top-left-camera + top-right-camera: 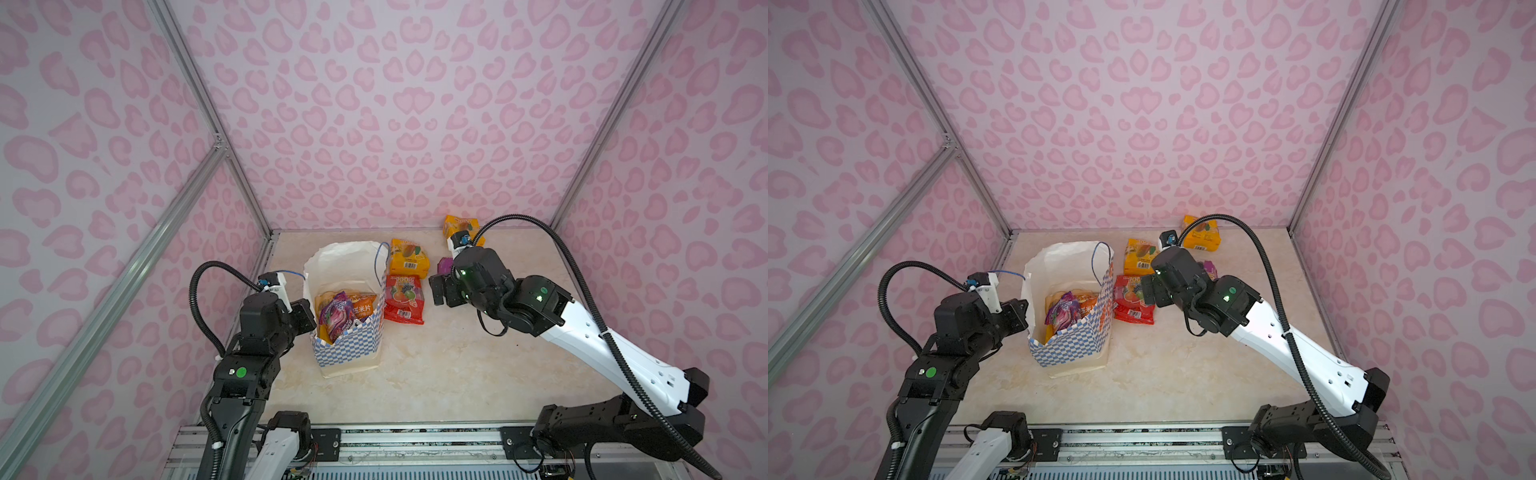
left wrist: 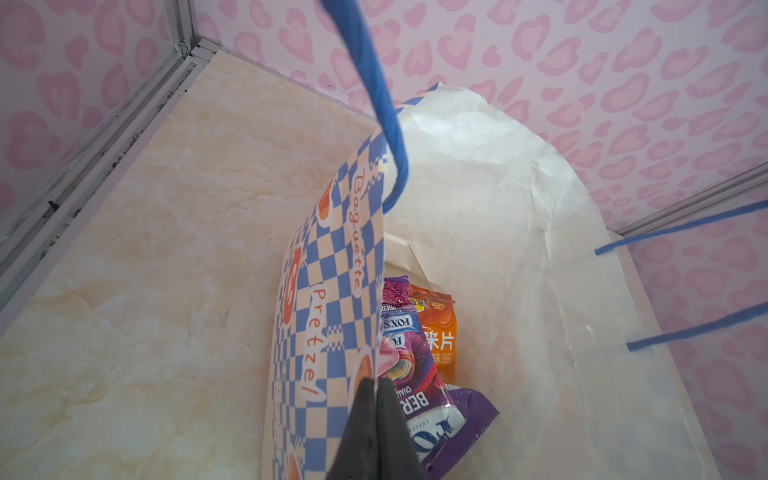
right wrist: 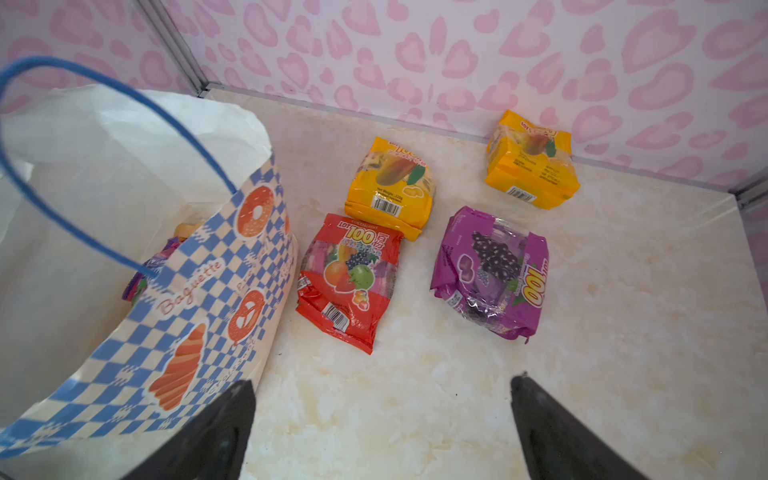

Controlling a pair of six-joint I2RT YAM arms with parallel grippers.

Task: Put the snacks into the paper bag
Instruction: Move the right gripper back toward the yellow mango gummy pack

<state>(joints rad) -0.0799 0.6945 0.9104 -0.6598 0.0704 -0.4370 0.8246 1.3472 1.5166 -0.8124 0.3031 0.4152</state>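
L gripper [image 2: 377,384] pinches rim of cream paper bag w/ blue-check band [image 1: 349,353]. R gripper [image 3: 382,384] spread wide, 3 o'clock of glossy red fruit-print pouch [image 3: 347,282].

Left arm [image 1: 257,324], right arm [image 1: 615,353]: black joints, white link covers, black corrugated conduit [image 1: 194,299]. Round green sticker [image 1: 241,372] on left arm. Right pincer [image 3: 382,380]: black tapered fingers [image 3: 552,432].

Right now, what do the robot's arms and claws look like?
The left arm and right arm mix black joints with white shells. A black ribbed hose loops to each wrist's white camera block. The left arm bears a round green sticker; the right shows small green lights. The left claw and right claw have dark, tapered fingers.
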